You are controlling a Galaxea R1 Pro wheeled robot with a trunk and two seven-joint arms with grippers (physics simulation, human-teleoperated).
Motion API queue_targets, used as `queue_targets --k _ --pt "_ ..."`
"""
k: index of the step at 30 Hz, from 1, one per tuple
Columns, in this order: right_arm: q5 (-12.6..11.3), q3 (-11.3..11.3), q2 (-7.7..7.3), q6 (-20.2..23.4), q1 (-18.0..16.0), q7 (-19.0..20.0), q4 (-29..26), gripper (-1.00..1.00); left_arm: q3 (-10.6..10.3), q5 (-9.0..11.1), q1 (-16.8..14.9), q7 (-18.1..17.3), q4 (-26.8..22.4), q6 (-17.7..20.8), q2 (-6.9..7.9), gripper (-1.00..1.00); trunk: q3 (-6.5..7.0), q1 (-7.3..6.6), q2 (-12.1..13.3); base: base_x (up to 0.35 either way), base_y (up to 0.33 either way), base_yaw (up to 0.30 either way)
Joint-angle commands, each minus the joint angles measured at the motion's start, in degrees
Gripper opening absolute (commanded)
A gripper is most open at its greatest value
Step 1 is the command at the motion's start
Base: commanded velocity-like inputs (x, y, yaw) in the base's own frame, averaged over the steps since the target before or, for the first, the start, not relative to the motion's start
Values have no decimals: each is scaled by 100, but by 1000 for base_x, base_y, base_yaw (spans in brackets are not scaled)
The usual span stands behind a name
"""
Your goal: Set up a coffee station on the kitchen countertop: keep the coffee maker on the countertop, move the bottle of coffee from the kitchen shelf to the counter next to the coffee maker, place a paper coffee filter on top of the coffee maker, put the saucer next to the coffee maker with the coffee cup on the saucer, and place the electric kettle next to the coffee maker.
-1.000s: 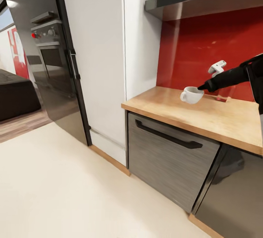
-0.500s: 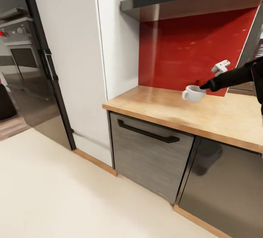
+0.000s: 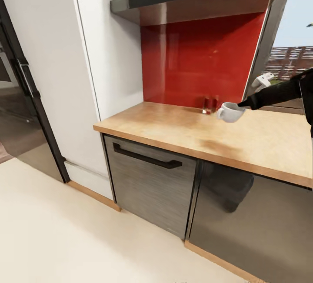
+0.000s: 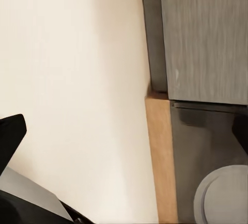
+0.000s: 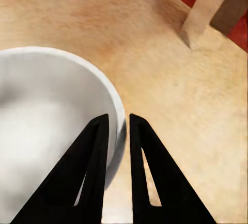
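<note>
At the right of the head view, the black right gripper [image 3: 241, 104] was clamped on the rim of the small white handled coffee cup [image 3: 229, 112], held above the beige wood-look kitchen countertop [image 3: 182, 128]. Carrying it level, without jolts, would probably keep the thin-rim pinch secure.

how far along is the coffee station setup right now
Nothing looks set up on this stretch of the kitchen countertop. In hand: the right gripper pinches the rim of the coffee cup, carried above the worktop. Left: setting the cup on its saucer; the other items can't be judged from here.
</note>
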Motion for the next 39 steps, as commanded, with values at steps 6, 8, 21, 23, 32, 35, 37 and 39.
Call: queue_targets --k 6,8,21,23,32,35,37,39 --pt "55 6 -2 51 26 62 -5 -100 -15 19 6 -6 -14 -11 3 100 -5 -1 -2 -3 -142 -267" --pt "55 6 -2 51 27 60 -5 -100 -17 19 5 -6 -14 -12 4 100 -5 -1 -2 -134 -12 -221" --pt "62 6 -2 51 27 57 27 -100 -19 19 5 -6 -14 -13 3 100 -5 -1 -2 -231 -1 -149" --pt "63 6 -2 51 32 59 29 -100 -17 19 5 -6 -14 -12 4 100 -5 -1 -2 -29 0 -268" --pt "63 5 -2 51 103 57 30 -100 -13 19 5 -6 -14 -11 4 100 -5 -1 -2 -6 0 -275" --pt "64 3 -2 51 105 57 30 -100 -16 19 5 -6 -14 -13 4 100 -5 -1 -2 0 -2 -277" --pt "64 2 -2 51 106 57 30 -100 -18 19 5 -6 -14 -12 4 100 -5 -1 -2 0 -55 -277" --pt "64 -1 -2 51 106 57 30 -100 -18 19 5 -6 -14 -15 4 100 -5 -1 -2 0 -136 -276"
